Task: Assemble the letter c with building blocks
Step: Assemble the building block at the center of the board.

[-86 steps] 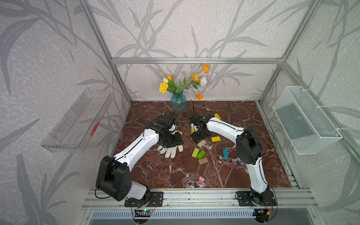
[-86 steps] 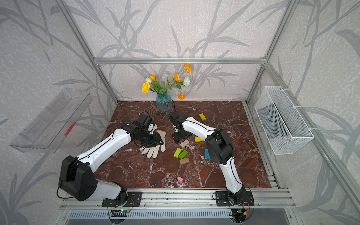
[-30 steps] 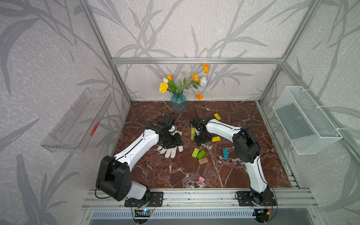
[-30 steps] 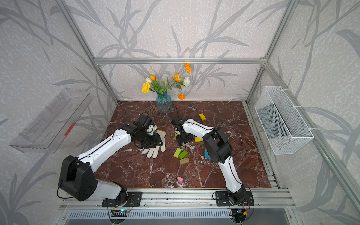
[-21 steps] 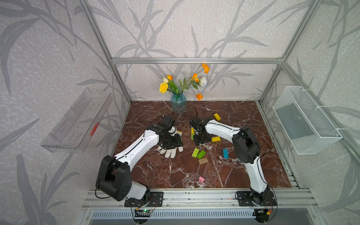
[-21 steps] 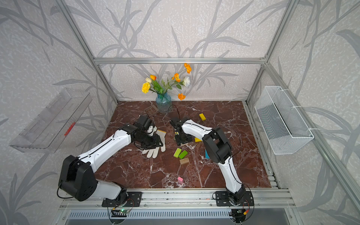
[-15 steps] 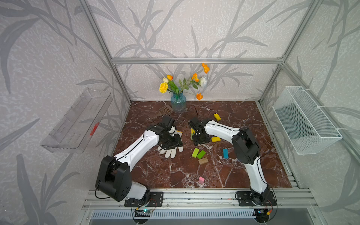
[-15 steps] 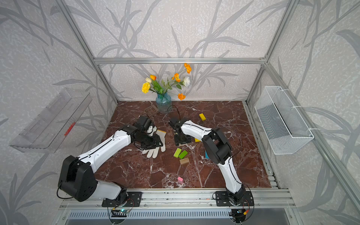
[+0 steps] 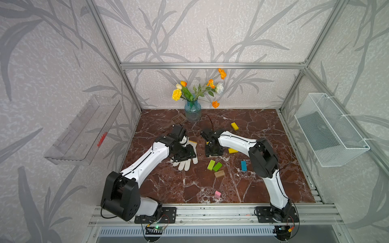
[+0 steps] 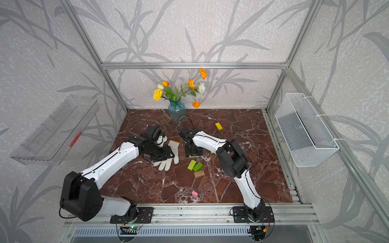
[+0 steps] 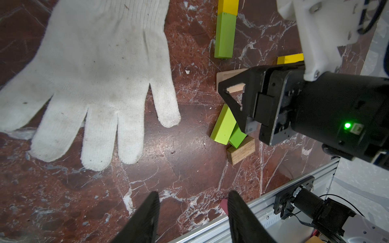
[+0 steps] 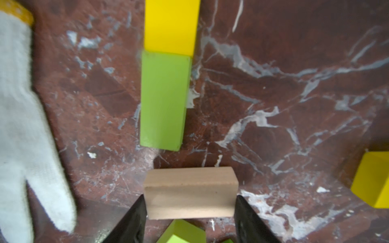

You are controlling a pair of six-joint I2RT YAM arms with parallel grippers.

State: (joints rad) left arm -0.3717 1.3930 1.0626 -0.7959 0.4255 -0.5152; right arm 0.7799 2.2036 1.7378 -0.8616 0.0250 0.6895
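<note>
right pincer grips wood block | left pincer wide, empty | risk: setting it down could nudge green block (skewing the letter)

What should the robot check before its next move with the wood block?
1. Grip: right gripper holds wood block, fingers on both ends: ok.
2. Line: green block meets yellow block end to end: ok.
3. Join: wood block touches green block: not ok, gap shows.
4. Room: left gripper open, empty, by glove: ok.
5. Height: wood block off table: cannot tell.
</note>
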